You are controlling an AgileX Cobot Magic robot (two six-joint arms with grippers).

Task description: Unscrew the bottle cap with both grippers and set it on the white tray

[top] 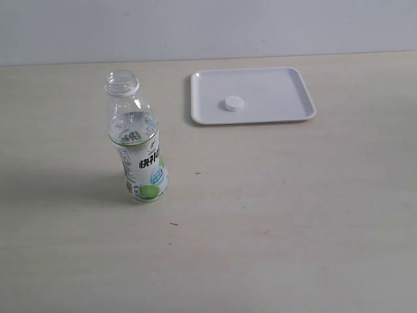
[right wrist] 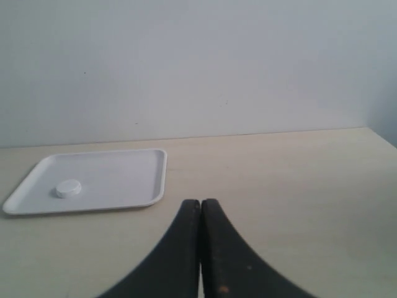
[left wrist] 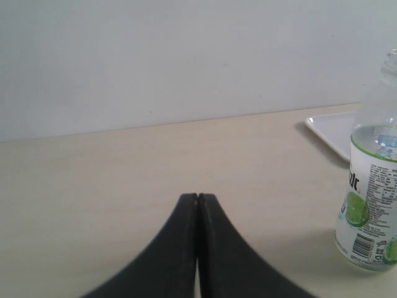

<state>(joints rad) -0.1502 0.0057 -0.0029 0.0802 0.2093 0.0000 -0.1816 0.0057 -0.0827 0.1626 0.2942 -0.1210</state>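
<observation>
The clear bottle [top: 137, 140] stands upright on the table at the left of the exterior view, its neck open with no cap on it. The small white bottle cap [top: 233, 103] lies on the white tray [top: 287, 81] at the back. Neither gripper shows in the exterior view. In the left wrist view my left gripper [left wrist: 197, 197] is shut with nothing held, apart from the bottle [left wrist: 372, 205]. The right gripper [right wrist: 200, 202] is shut and empty too, short of the tray [right wrist: 124, 171] with the cap [right wrist: 67, 188] on it.
A light wooden table [top: 293, 215] carries everything, and a plain pale wall [top: 208, 26] rises behind it. A corner of the tray [left wrist: 332, 130] shows beside the bottle in the left wrist view.
</observation>
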